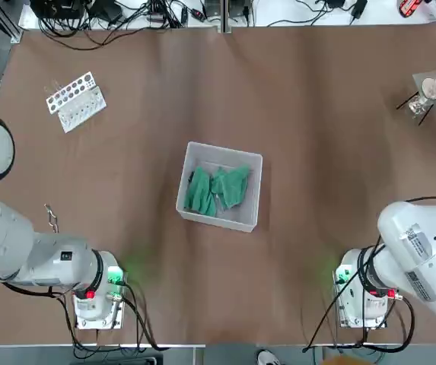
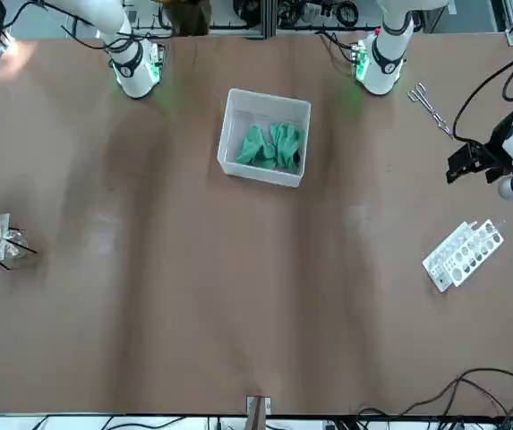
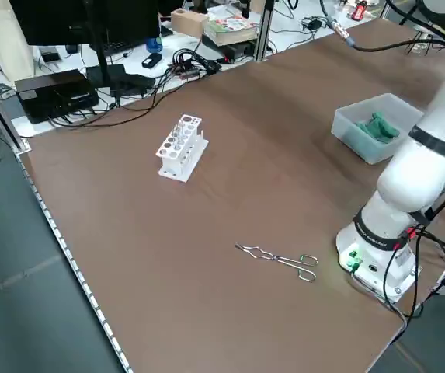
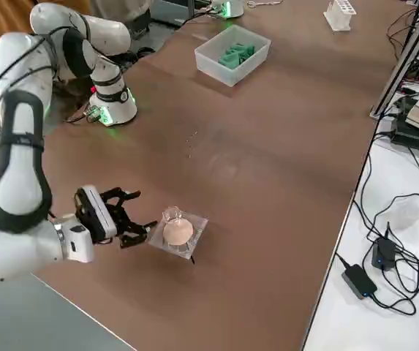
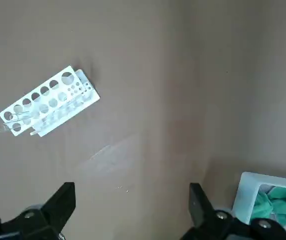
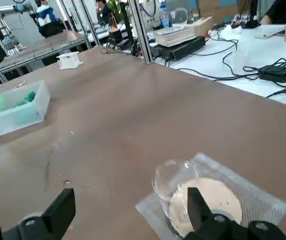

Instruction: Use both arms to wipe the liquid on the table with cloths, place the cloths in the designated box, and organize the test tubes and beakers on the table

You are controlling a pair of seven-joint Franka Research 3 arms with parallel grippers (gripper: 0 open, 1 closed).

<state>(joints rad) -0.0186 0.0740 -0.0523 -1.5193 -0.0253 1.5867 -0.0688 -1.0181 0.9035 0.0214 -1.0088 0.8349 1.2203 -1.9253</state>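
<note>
Box (image 1: 193,163) on the table (image 1: 294,99), near the middle of its width. Two green cloths (image 1: 200,192) (image 1: 231,186) lie crumpled inside, side by side on its floor. Small clear droplets (image 6: 66,182) sit on the brown surface, outside the box.

Rack (image 5: 48,100), white with round holes: far left part of the table, well apart from the box. Clear test tubes (image 5: 18,119) lie through or along it (count not certain). Metal tongs (image 3: 280,260) lie flat on the left side, between rack and left arm base.

Beaker (image 4: 172,213), clear glass, at far right with a pale round disc (image 4: 178,232), both on a translucent textured sheet (image 4: 199,223). Thin black rods stick out from under the sheet.

Left gripper (image 5: 133,200): above the left side, jaws spread, nothing between them. Right gripper (image 6: 132,200): near the beaker at far right, jaws spread, holding nothing
</note>
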